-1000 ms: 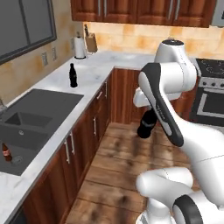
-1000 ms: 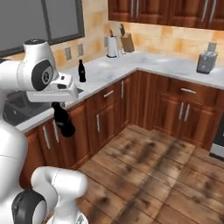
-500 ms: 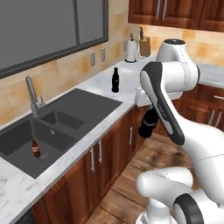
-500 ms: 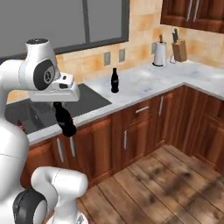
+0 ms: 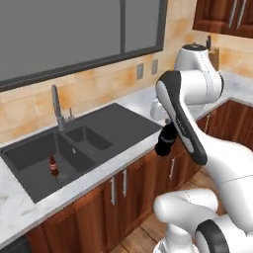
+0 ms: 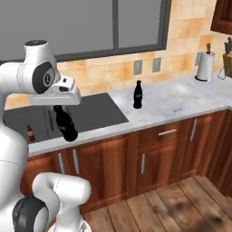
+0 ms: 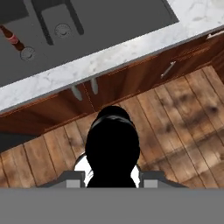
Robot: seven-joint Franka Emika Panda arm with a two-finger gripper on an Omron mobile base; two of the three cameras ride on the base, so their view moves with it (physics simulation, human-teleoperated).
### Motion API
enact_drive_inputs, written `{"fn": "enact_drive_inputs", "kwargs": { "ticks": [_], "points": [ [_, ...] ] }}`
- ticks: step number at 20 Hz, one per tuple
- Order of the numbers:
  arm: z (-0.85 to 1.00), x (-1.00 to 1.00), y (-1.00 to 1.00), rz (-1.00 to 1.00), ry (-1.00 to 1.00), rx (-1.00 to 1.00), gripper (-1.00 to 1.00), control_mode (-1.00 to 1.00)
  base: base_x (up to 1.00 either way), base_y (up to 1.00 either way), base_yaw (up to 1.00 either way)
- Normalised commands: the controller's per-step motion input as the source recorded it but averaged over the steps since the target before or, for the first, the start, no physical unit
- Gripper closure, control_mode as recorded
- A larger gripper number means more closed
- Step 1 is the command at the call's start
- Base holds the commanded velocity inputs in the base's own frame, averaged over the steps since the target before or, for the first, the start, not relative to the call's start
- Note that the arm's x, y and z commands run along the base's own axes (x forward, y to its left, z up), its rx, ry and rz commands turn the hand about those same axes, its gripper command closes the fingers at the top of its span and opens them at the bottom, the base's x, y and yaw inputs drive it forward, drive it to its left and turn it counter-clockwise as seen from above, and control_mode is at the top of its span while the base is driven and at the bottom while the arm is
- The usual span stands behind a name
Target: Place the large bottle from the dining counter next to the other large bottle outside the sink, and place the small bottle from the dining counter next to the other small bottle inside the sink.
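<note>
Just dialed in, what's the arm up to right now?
The gripper is shut on the large bottle, which hangs by its neck in front of the cabinets, over the floor by the counter edge. The other large bottle stands on the counter right of the sink. The other small bottle stands inside the sink. Nothing has been set down yet.

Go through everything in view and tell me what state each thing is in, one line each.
Pincer: shut on the large bottle.
Large bottle: held off the floor in front of the cabinets, hanging below the pincer.
Other large bottle: upright on the counter, right of the sink.
Small brown bottle: upright inside the sink.
Cabinet doors: closed.
</note>
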Motion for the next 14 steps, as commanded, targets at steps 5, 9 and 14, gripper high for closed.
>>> {"fn": "enact_drive_inputs", "kwargs": {
  "ticks": [5, 9, 14],
  "points": [
    [0.0, 0.0, 0.0, 0.0, 0.0, 0.0, 1.0, 1.0, 0.68, -0.57, 0.46],
    [0.0, 0.0, 0.0, 0.0, 0.0, 0.0, 1.0, 1.0, 0.54, -0.63, 0.44],
    [0.0, 0.0, 0.0, 0.0, 0.0, 0.0, 1.0, 1.0, 0.51, -0.77, 0.39]
  ]
}}
